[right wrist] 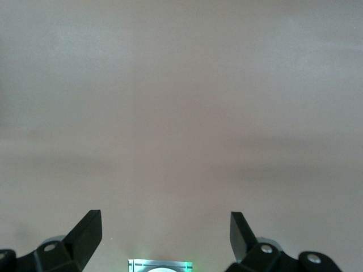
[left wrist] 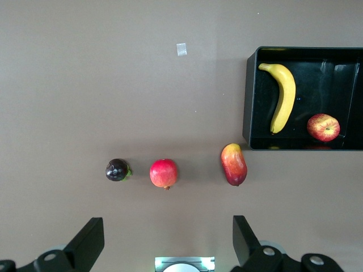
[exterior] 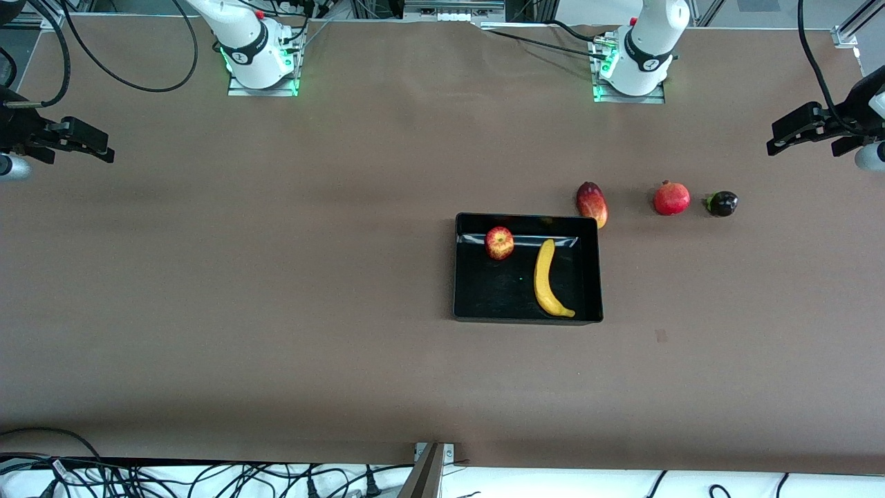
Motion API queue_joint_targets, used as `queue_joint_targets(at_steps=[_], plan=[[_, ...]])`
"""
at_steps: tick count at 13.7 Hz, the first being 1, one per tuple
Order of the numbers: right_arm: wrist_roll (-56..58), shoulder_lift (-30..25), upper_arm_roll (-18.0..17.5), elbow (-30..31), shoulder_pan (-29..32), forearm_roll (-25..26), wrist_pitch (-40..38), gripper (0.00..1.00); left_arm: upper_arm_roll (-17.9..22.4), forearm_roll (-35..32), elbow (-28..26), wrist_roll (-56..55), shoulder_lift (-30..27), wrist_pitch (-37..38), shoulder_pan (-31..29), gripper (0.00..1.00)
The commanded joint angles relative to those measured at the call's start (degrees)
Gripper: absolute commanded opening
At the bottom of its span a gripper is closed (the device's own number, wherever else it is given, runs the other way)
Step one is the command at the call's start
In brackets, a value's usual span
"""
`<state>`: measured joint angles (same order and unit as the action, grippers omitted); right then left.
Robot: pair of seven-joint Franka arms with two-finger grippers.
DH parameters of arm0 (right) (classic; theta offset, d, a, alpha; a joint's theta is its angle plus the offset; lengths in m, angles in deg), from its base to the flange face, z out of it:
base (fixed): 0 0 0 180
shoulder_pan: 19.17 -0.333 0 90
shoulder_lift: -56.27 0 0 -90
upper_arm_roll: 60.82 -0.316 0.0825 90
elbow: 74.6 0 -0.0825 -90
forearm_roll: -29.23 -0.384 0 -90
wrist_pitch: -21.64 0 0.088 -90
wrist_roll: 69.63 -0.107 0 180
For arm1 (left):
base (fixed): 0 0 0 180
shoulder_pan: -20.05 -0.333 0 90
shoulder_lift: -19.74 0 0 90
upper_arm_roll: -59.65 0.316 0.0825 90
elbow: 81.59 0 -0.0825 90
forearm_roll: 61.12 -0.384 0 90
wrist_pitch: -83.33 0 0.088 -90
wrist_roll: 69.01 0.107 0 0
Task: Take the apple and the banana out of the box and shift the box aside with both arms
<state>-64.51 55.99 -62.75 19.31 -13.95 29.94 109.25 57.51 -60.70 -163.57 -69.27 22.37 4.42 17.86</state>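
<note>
Non-task items are seen on the brown table [exterior: 276, 311]. Landmark: pomegranate [exterior: 671, 198]. A red-yellow mango [exterior: 592, 204] is laid beside it, toward the right arm's end. A small dark purple fruit with a green stem [exterior: 722, 203] is set just beside it, toward the left arm's end. All three are kept apart, in one row. A small pale mark [exterior: 661, 335] is seen nearer the front camera.

Even, soft overhead light; glare streaks the box [exterior: 588, 228] wall; frames sharp, shadows faint.

high front view, wrist views downward (box [exterior: 459, 270] in the left one only)
</note>
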Motion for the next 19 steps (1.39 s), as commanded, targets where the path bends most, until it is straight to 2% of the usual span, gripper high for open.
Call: queue_joint_targets(at_steps=[1,5,8,19], plan=[[-0.2,0.4,-0.4,-0.7,0.3,0.5,-0.2,1.00,0.4,0.2,-1.4,0.7,-1.2,-1.2,0.3,1.00],[-0.3,1.2,-0.9,-0.8,0.1,0.2,-0.3,1.00,0.4,0.2,-1.4,0.2,-1.1,-1.2,0.3,1.00],[-0.4,1.1,-1.4,-3.6,0.1,0.3,-0.3,1.00,0.4,0.0,-1.7,-0.3,-1.1,-2.2,0.4,1.00],[-0.5,1.2,-1.4,-3.5,0.1,-0.1,-1.0,1.00,0.3,-0.1,-2.6,-1.4,-1.1,-3.1,0.5,1.00]])
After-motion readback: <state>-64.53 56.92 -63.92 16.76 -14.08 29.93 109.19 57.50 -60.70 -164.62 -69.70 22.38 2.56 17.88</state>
